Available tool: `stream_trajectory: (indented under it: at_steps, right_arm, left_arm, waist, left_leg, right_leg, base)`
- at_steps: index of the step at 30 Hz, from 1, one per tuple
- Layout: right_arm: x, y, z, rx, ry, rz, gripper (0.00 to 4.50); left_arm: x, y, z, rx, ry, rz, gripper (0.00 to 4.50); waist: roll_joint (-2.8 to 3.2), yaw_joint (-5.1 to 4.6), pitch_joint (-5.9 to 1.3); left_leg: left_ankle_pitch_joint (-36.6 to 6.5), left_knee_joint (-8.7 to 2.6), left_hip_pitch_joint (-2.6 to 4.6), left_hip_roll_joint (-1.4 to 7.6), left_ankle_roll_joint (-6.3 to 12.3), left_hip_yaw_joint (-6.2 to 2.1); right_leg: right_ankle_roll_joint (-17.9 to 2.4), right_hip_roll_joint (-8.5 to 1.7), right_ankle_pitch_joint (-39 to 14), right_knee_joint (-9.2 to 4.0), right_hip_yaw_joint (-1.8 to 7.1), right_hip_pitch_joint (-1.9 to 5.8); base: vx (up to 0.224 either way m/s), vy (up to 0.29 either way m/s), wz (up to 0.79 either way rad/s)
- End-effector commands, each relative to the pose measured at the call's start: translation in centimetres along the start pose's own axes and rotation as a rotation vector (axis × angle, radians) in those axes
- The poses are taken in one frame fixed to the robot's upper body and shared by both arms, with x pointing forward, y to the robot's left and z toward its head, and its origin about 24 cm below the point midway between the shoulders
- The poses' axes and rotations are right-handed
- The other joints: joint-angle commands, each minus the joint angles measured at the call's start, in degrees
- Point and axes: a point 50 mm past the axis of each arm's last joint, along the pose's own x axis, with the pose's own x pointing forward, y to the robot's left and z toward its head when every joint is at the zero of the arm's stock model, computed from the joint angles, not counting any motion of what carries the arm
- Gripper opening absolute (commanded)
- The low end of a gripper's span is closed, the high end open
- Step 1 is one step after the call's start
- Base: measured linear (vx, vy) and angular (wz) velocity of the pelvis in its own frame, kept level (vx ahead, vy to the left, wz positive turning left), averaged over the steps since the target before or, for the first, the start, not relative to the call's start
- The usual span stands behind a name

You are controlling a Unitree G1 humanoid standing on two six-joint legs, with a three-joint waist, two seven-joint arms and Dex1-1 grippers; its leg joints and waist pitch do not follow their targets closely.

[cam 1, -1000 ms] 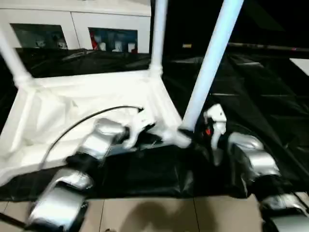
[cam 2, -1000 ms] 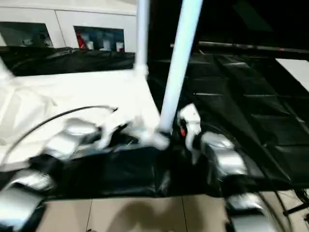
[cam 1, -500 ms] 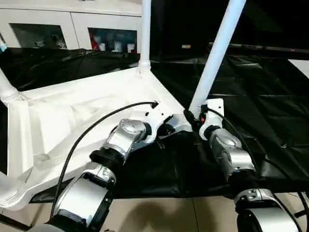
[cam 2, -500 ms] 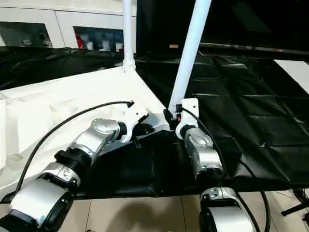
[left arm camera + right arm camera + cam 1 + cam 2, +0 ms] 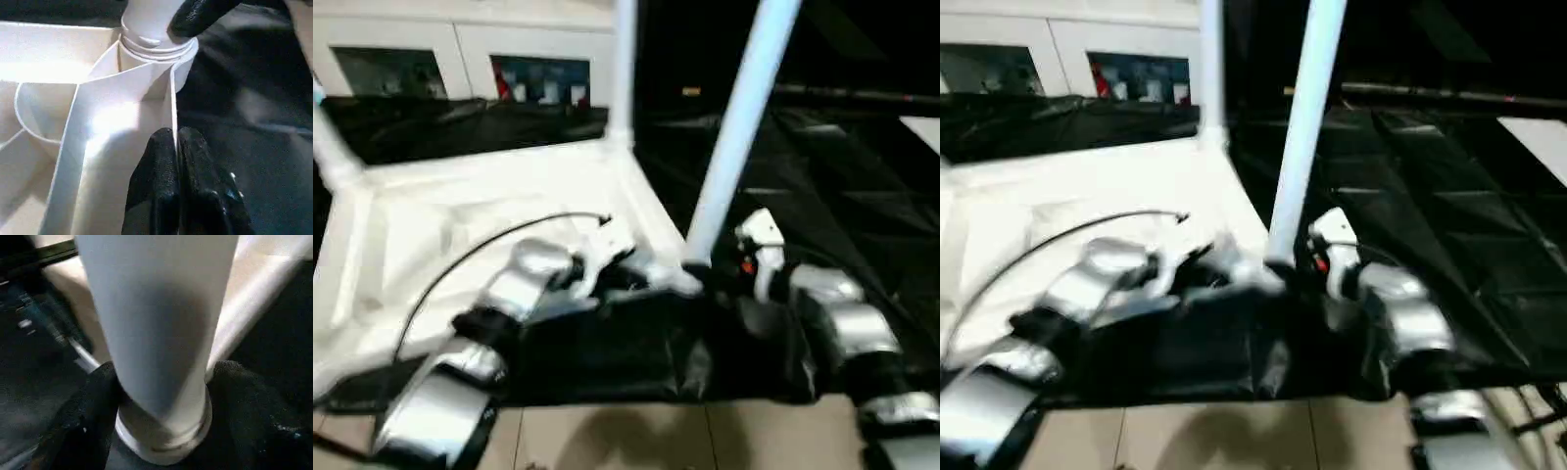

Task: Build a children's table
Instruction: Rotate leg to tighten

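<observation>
Children's table (image 5: 460, 215): you see it upside down on the bench, filling the left half of the head views, white plastic with its ribbed underside facing up and rounded sockets at the corners.
Legs: a near leg (image 5: 736, 127) rises from the socket at frame centre, leaning toward the upper right; a far leg (image 5: 623, 69) stands at the back corner, top centre; a third leg (image 5: 333, 147) leans out at the upper left edge.
Near socket (image 5: 156, 46): in the left wrist view you see the leg's ringed base seated in the round corner socket, thin ribs running away from it.
Left gripper (image 5: 176, 161): your two black fingers are pinched together on the thin upright side wall of the table, just short of the near socket.
Right gripper (image 5: 161, 396): its black fingers sit one on each side of the near leg's base, clamped against it just above the collar.
Bench (image 5: 842, 176): covered in black cloth, wrinkled, spreading across the right half of the frame and under the table.
Cable (image 5: 489, 245): a black cable arcs over your left forearm across the table's underside.
Background: white cabinets (image 5: 460, 49) with glass fronts run along the upper left.
Floor (image 5: 626, 436): pale tiles along the bottom edge.
</observation>
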Motion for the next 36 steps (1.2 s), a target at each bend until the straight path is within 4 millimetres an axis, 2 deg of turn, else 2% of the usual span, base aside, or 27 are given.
stream_trajectory:
  at_steps: [1, 3, 5, 8, 15, 17, 18, 19, 22, 24, 25, 26, 27, 28, 29, 30, 31, 35, 36]
  right_arm:
    - [-1.0, -0.6, 0.3, -0.009, 0.008, -0.028, 3.15]
    - [-1.0, -0.4, 0.3, 0.008, 0.013, 0.005, 3.15]
    - [-0.8, -0.1, 0.2, 0.018, 0.019, 0.054, 3.15]
    - [-0.6, 0.1, 0.2, 0.032, 0.014, 0.081, 2.8]
    - [-0.4, 0.3, 0.0, 0.055, -0.001, 0.082, 2.39]
    - [-0.3, -0.1, -0.2, 0.061, -0.017, 0.013, 2.35]
    - [-0.2, -0.5, -0.4, 0.074, -0.022, -0.05, 2.33]
    - [-0.2, -0.7, -0.4, 0.079, -0.023, -0.072, 2.3]
    - [0.1, -2.0, -1.2, 0.154, -0.047, -0.311, 2.22]
    - [0.5, -2.3, -1.8, 0.232, -0.069, -0.458, 2.17]
    - [0.9, -2.3, -2.3, 0.281, -0.076, -0.542, 2.17]
    - [1.0, -2.3, -2.3, 0.285, -0.076, -0.549, 2.14]
    - [1.6, -2.2, -2.9, 0.35, -0.08, -0.65, 2.13]
    - [1.7, -2.1, -2.9, 0.354, -0.081, -0.653, 2.12]
    - [2.8, -1.5, -3.0, 0.391, -0.093, -0.68, 2.12]
    - [3.3, -1.1, -3.0, 0.389, -0.092, -0.668, 2.12]
    - [4.2, -0.4, -2.7, 0.359, -0.09, -0.637, 2.12]
    - [4.5, -0.2, -2.3, 0.344, -0.121, -0.612, 2.12]
    - [4.6, -0.2, -2.1, 0.343, -0.132, -0.612, 2.46]
  left_arm:
    - [1.0, -1.4, -0.8, -0.018, 0.042, -0.138, 0.0]
    - [0.9, -1.5, -0.9, -0.017, 0.047, -0.156, 0.0]
    - [0.8, -1.6, -1.0, -0.016, 0.047, -0.153, 0.0]
    - [0.8, -1.7, -1.0, -0.019, 0.048, -0.154, 0.0]
    - [0.7, -1.7, -1.0, -0.023, 0.05, -0.149, 0.0]
    - [0.9, -1.4, -0.9, -0.031, 0.045, -0.113, 0.0]
    - [1.1, -1.1, -0.8, -0.038, 0.048, -0.067, 0.0]
    - [1.2, -1.0, -0.8, -0.041, 0.05, -0.05, 0.0]
    - [2.1, 0.7, -0.4, -0.091, 0.052, 0.181, 0.0]
    - [2.9, 1.6, 0.2, -0.14, 0.036, 0.327, 0.0]
    - [3.4, 1.9, 0.7, -0.162, 0.022, 0.389, 0.0]
    - [3.4, 1.9, 0.7, -0.164, 0.021, 0.394, 0.0]
    - [4.1, 2.0, 1.3, -0.176, -0.001, 0.427, 0.0]
    - [4.1, 2.0, 1.4, -0.176, -0.002, 0.428, 0.0]
    - [4.7, 1.9, 1.8, -0.167, -0.017, 0.436, 0.0]
    - [4.9, 1.9, 2.0, -0.161, -0.019, 0.431, 0.0]
    - [5.3, 1.7, 2.3, -0.146, -0.028, 0.417, 0.0]
    - [5.4, 1.6, 2.5, -0.12, -0.033, 0.393, 0.0]
    - [5.5, 1.6, 2.5, -0.111, -0.032, 0.388, 0.0]
  waist:
    - [0.01, 0.15, -3.27]
    - [-0.1, 0.22, -3.22]
    - [-0.11, 0.36, -3.27]
    - [-0.28, 0.51, -3.29]
    - [-0.2, 0.58, -3.32]
    - [-0.25, 0.52, -3.28]
    - [0.09, 0.5, -3.25]
    - [0.0, 0.34, -3.16]
    - [-0.04, 0.1, -3.02]
    - [0.04, 0.07, -3.11]
    - [-0.01, 0.08, -3.12]
    - [-0.01, 0.1, -3.2]
    - [0.08, 0.12, -3.34]
    - [0.01, 0.06, -3.36]
    - [0.27, 0.06, -3.41]
    - [0.13, 0.02, -3.39]
    - [0.4, 0.09, -3.36]
    - [0.39, 0.02, -3.16]
    - [0.53, 0.02, -3.15]
  left_leg:
    - [-8.76, -3.2, 0.06, 1.37, 5.67, 0.28]
    - [-9.38, -3.26, 0.07, 1.42, 4.95, 0.28]
    - [-8.88, -3.13, 0.11, 1.4, 5.02, 0.35]
    - [-8.1, -3.1, -0.05, 1.37, 5.04, 0.34]
    - [-7.85, -3.06, 0.02, 1.26, 4.58, 0.31]
    - [-7.89, -3.06, 0.0, 1.25, 4.46, 0.32]
    - [-8.42, -3.14, 0.0, 1.18, 4.08, 0.23]
    - [-8.93, -3.15, 0.04, 1.16, 3.85, 0.34]
    - [-12.05, -3.35, 0.33, 1.08, 1.94, 0.2]
    - [-12.32, -3.34, 0.34, 0.95, 1.07, 0.17]
    - [-11.95, -3.31, 0.3, 0.9, 0.92, 0.18]
    - [-11.42, -3.35, 0.23, 0.93, 0.74, 0.11]
    - [-9.9, -3.26, 0.01, 0.75, 1.0, 0.09]
    - [-9.67, -3.25, -0.01, 0.78, 1.05, 0.12]
    - [-9.43, -3.19, -0.03, 0.64, 1.32, 0.13]
    - [-9.63, -3.22, -0.03, 0.64, 1.41, 0.14]
    - [-10.1, -3.27, -0.06, 0.55, 1.68, 0.11]
    - [-13.16, -3.56, 0.07, 0.76, 1.67, 0.0]
    - [-13.29, -3.6, 0.09, 0.79, 1.61, -0.04]
  right_leg:
    - [-16.1, -2.7, -3.61, -3.55, 2.32, 3.18]
    - [-16.14, -2.69, -4.68, -3.61, 2.28, 3.24]
    - [-16.32, -2.68, -3.79, -3.5, 2.3, 3.24]
    - [-16.14, -2.79, -3.34, -3.36, 2.29, 3.38]
    - [-15.57, -2.75, -4.16, -3.44, 2.29, 3.33]
    - [-15.53, -2.77, -4.26, -3.46, 2.3, 3.23]
    - [-15.26, -2.8, -5.23, -3.53, 2.31, 3.31]
    - [-15.07, -2.76, -5.88, -3.75, 2.34, 3.1]
    - [-13.69, -2.83, -11.98, -4.39, 2.27, 2.93]
    - [-12.49, -2.65, -13.18, -4.55, 2.32, 2.89]
    - [-12.34, -2.67, -12.8, -4.49, 2.35, 2.87]
    - [-12.33, -2.72, -12.26, -4.42, 2.36, 2.92]
    - [-12.22, -2.63, -10.02, -4.3, 2.31, 3.08]
    - [-12.27, -2.64, -9.18, -4.23, 2.34, 3.08]
    - [-12.26, -2.55, -8.14, -4.27, 2.31, 3.11]
    - [-12.21, -2.56, -8.08, -4.28, 2.3, 3.13]
    - [-11.97, -2.54, -8.75, -4.42, 2.22, 3.23]
    - [-10.99, -2.61, -12.76, -4.96, 2.2, 3.02]
    - [-10.99, -2.63, -12.86, -4.92, 2.2, 3.01]
  base:
    - [0.0, 0.0, 0.0]
    - [0.0, 0.0, 0.0]
    - [0.0, 0.0, 0.0]
    - [0.0, 0.0, 0.0]
    - [0.0, 0.0, 0.0]
    - [0.0, 0.0, 0.0]
    - [0.0, 0.0, 0.0]
    - [0.0, 0.0, 0.0]
    - [0.0, 0.0, 0.0]
    - [0.0, 0.0, 0.0]
    - [0.0, 0.0, 0.0]
    - [0.0, 0.0, 0.0]
    - [0.0, 0.0, 0.0]
    - [0.0, 0.0, 0.0]
    - [0.0, 0.0, 0.0]
    - [0.0, 0.0, 0.0]
    - [0.0, 0.0, 0.0]
    - [0.0, 0.0, 0.0]
    - [0.0, 0.0, 0.0]
